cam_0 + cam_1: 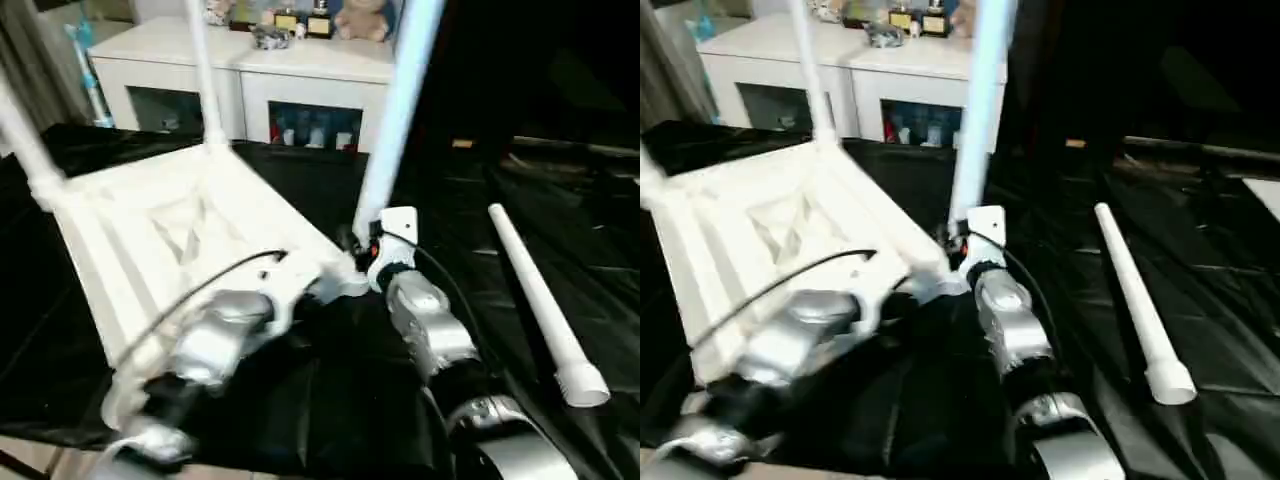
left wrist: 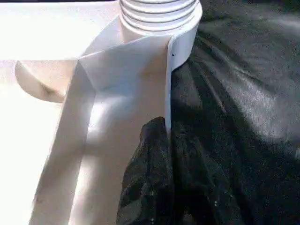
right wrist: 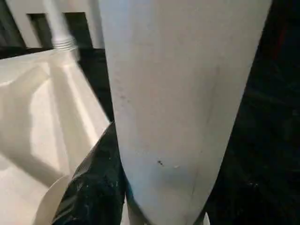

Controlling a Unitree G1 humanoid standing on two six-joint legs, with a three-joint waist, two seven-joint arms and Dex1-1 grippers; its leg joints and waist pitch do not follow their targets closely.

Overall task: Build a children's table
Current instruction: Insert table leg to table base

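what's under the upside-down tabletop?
The tabletop lies ribs-up on a black sheet that spreads out past its edges. Whatever is directly beneath the top is covered by it, and what the sheet itself rests on is hidden too.

white all over on the upside-down square plastic table top (image 1: 170,240), with a faint x pattern of ribs at its middle. white too on the long plastic tube leg (image 1: 540,305) lying loose. glossy black on the wrinkled sheet (image 1: 330,400) under everything. silver on both forearms, black on the gripper fingers (image 2: 154,187). white on the glass-doored cabinet (image 1: 250,85) behind.
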